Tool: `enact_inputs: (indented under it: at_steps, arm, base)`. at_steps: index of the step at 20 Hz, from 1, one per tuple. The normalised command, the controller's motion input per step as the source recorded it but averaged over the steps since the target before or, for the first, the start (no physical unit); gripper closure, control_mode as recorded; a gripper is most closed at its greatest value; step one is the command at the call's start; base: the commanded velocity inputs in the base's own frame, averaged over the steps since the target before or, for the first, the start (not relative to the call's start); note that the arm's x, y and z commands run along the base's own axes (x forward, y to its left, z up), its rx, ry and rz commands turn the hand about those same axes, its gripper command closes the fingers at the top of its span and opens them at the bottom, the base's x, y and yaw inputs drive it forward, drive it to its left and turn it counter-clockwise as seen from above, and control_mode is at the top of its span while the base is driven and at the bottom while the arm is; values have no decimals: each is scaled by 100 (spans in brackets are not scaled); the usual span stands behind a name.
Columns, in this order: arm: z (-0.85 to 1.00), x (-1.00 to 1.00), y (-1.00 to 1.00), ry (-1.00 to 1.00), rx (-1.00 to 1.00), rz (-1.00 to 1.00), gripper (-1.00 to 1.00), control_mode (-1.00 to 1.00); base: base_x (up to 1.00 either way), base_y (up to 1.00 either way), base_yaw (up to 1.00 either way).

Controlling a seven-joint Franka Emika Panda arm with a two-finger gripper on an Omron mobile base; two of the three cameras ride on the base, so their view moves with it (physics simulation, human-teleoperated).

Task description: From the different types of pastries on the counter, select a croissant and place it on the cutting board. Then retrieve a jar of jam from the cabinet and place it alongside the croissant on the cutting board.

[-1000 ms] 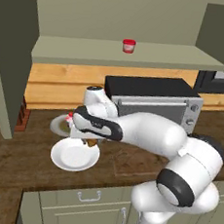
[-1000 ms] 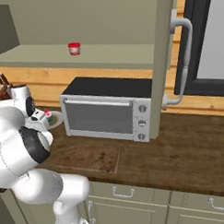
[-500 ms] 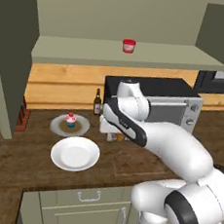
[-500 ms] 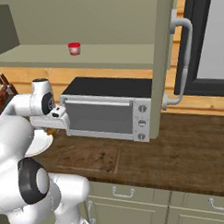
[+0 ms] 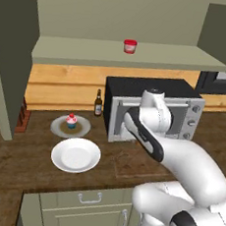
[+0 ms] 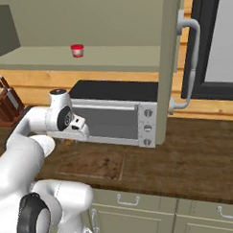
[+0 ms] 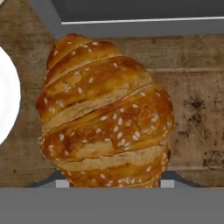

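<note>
Croissant carried over to the cutting board

Since a second ago the arm has swung right from the white plate (image 5: 76, 155) toward the toaster oven (image 6: 113, 116); the end effector (image 7: 112, 186) grips the croissant (image 7: 105, 109) above the cutting board (image 6: 91, 163) near the table's (image 6: 206, 157) front edge; the jar of jam (image 5: 130, 46) stands on the cabinet shelf (image 5: 91, 53).

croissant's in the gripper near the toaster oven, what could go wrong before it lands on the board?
1. The gripper hangs close in front of the toaster oven; a swing could clip its door.
2. In the hand view the croissant sits over the cutting board edge beside the white plate; released now, it may land half off.
</note>
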Motion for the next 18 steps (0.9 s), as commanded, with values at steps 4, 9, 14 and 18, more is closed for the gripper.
enact_inputs:
  at_steps: [4, 9, 14, 18]
  arm:
    - [-67, -15, 0, -15, 0, 0, 100, -100]
    - [-56, -11, 0, -15, 0, 0, 100, -100]
    - [-38, -4, 0, -6, 0, 0, 100, -100]
    - [-2, -4, 0, 0, 0, 0, 100, -100]
  base:
    - [0, 0, 0]
    - [0, 0, 0]
    - [0, 0, 0]
    - [0, 0, 0]
